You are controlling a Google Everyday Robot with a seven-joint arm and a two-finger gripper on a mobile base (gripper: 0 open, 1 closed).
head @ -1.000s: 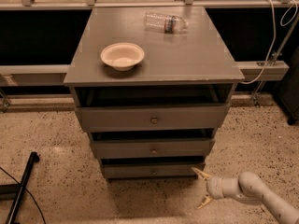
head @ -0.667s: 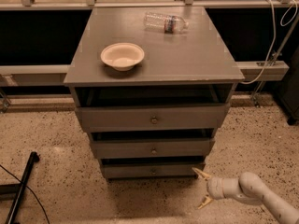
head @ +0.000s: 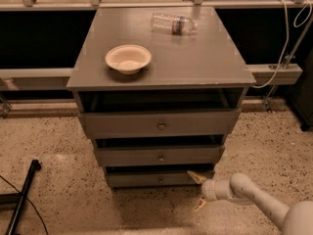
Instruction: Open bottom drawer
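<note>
Standing on a speckled tan floor (head: 58,146) is a grey bench (head: 195,58) with three drawers in its front. Behind it runs a pale rail (head: 39,73) with dark space above and below. A white cable (head: 286,33) hangs down at the right. A black pole (head: 22,199) lies on the floor at the left.

On the bench top sits a cream bowl (head: 128,58), right way up. A clear plastic bottle (head: 173,23) lies on its side near the back. Its label has some colour on it, but the words cannot be read.

The bottom drawer (head: 142,179) is the lowest one, just above the floor. It has one small round knob (head: 160,180) in the middle and a dark gap above it.

The gripper (head: 198,191) is low at the right, on a white arm (head: 254,197). Its two tan fingers (head: 195,176) are spread wide apart and hold nothing. The upper finger is right at the bottom drawer's right end. The lower finger points down at the floor.
</note>
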